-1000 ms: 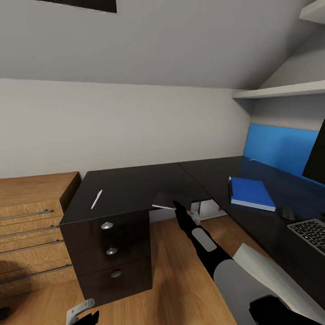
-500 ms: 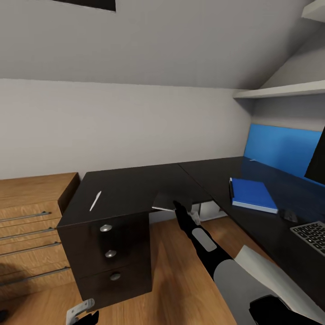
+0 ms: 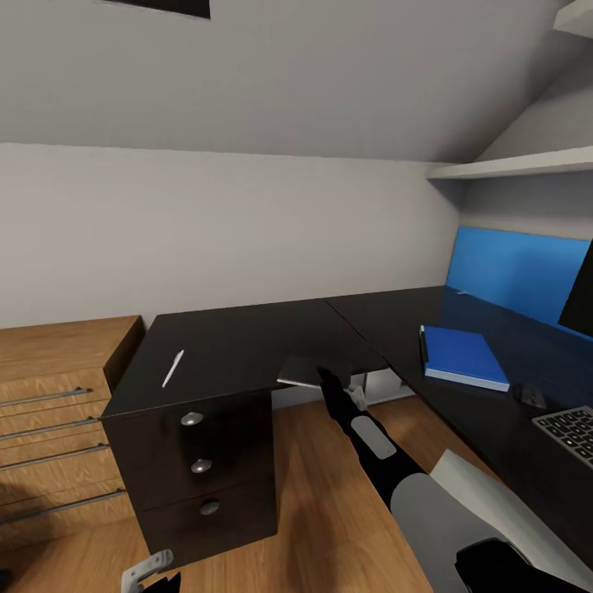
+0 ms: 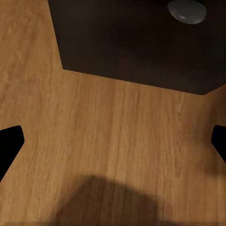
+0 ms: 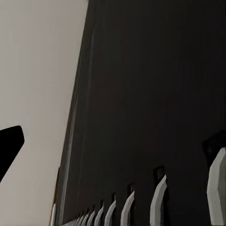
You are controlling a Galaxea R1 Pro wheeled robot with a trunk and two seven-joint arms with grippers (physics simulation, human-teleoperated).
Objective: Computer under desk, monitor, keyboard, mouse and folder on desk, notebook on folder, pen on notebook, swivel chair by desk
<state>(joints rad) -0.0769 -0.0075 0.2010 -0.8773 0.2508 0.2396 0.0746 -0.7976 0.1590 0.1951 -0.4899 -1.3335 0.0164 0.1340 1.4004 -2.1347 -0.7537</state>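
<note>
The dark grey notebook (image 3: 303, 369) lies on the black drawer unit (image 3: 206, 428) and overhangs its front corner. My right gripper (image 3: 324, 379) is at the notebook's near edge. In the right wrist view the notebook (image 5: 141, 94) is close up, with its white binding teeth showing, and the right gripper (image 5: 113, 146) has its fingers spread wide, open. The white pen (image 3: 174, 367) lies on the same unit, further left. On the black desk (image 3: 395, 321) lie the blue folder (image 3: 461, 356), the mouse (image 3: 528, 394) and the keyboard (image 3: 570, 432). An edge of the monitor (image 3: 581, 292) shows at the far right. My left gripper (image 4: 113, 146) hangs open over the wood floor.
A low light-wood chest of drawers stands left of the drawer unit. A blue panel (image 3: 515, 272) runs along the desk's back and a white wall shelf (image 3: 511, 167) hangs above it. Wood floor (image 3: 329, 511) lies open between the unit and the desk.
The head view has shifted slightly, so the desk things sit a little further right in the picture. The notebook, the pen and both arms hold their places.
</note>
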